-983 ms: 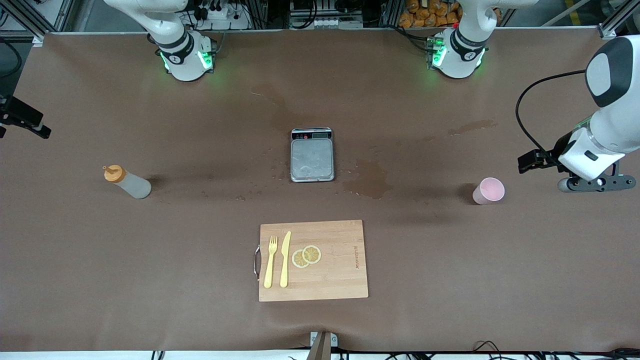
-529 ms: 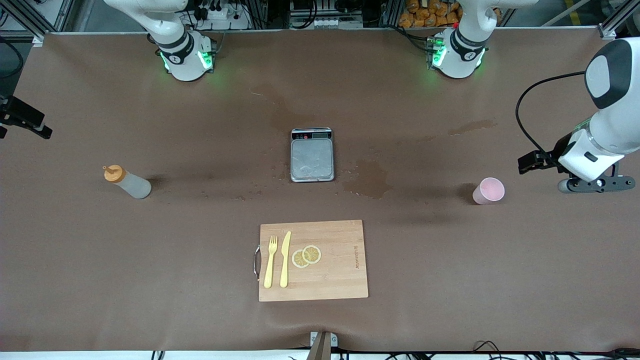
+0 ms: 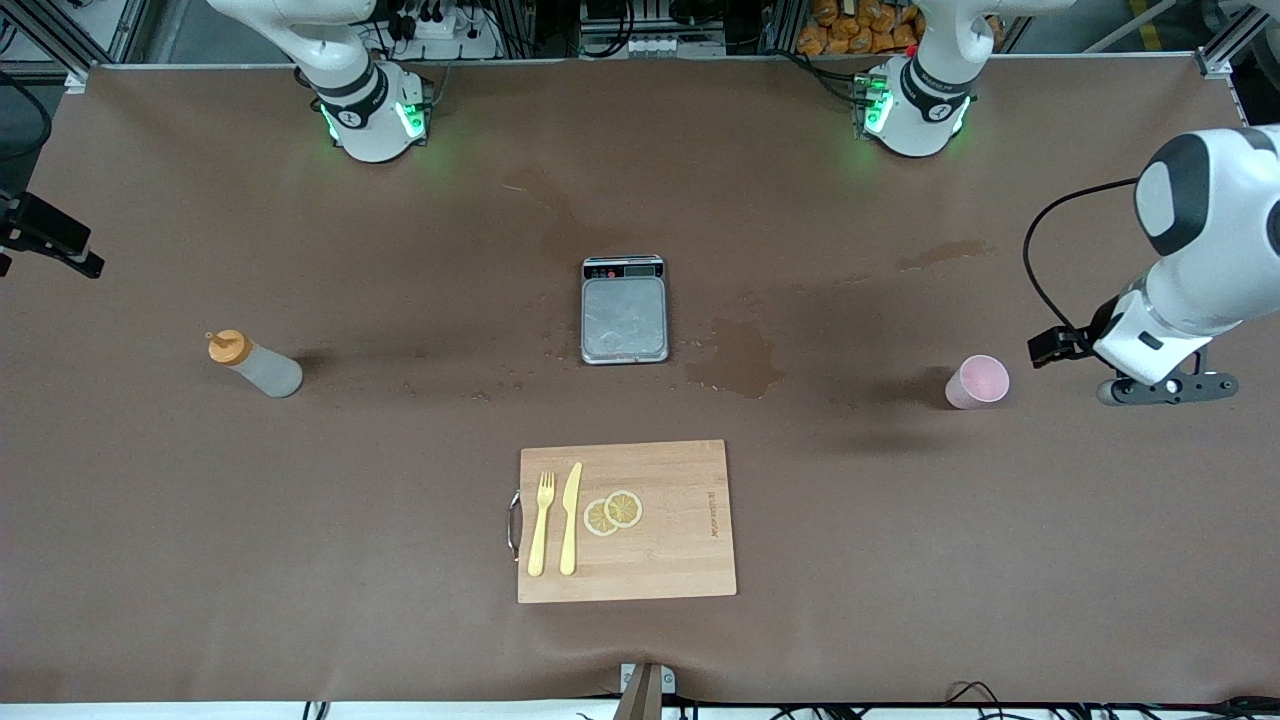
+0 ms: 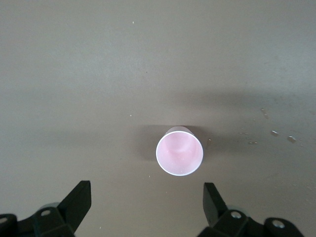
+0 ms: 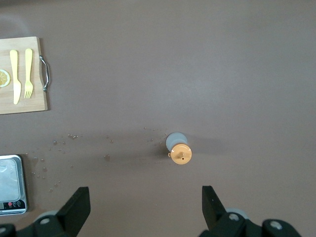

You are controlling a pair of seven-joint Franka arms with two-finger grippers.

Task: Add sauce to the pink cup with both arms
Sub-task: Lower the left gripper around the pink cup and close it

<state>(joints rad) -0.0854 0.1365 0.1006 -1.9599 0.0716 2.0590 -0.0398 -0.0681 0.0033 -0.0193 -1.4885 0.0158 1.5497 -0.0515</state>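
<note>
The pink cup (image 3: 978, 381) stands upright at the left arm's end of the table, and its inside (image 4: 179, 151) looks empty. My left gripper (image 3: 1165, 388) hovers over the bare table beside the cup, toward the table's end. In the left wrist view the left gripper (image 4: 147, 193) is open, with the cup clear of its fingers. The sauce bottle (image 3: 255, 365) with its orange cap stands at the right arm's end. My right gripper (image 5: 145, 198) hangs open high above the table, the sauce bottle (image 5: 178, 148) outside its fingers.
A grey scale (image 3: 624, 310) sits mid-table with a wet stain (image 3: 738, 360) beside it. Nearer the camera lies a wooden cutting board (image 3: 660, 560) carrying a yellow fork (image 3: 541, 523), a yellow knife (image 3: 570, 518) and lemon slices (image 3: 613, 512).
The left arm has swung its hand a little closer to the pink cup. Cup, bottle and right arm show no movement.
</note>
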